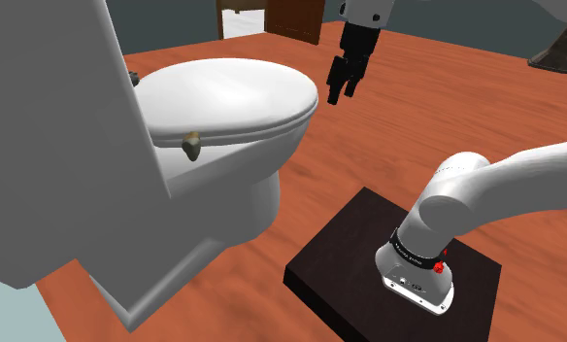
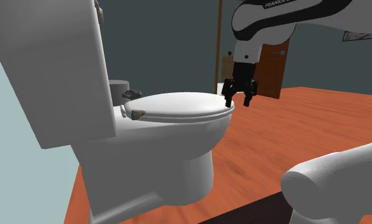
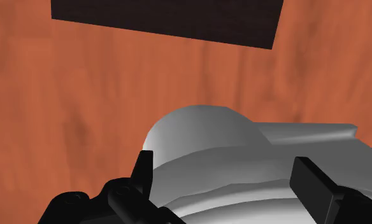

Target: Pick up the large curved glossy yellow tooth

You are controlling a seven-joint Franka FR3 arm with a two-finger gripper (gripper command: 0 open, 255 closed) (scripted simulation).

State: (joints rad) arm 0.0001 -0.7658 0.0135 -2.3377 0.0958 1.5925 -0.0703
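Tooth (image 1: 190, 146) (dull brownish) at toilet lid (image 1: 223, 92) edge; gripper (image 1: 341, 97) well apart, jaws spread.

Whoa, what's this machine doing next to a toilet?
A white robot arm is going after the small yellowish-brown tooth that lies on the edge of the closed toilet lid, close to the tank. It has not got it yet. Its black fingers hang in the air by the front end of the toilet, spread apart and holding nothing. The tooth sits untouched at the other end of the lid.
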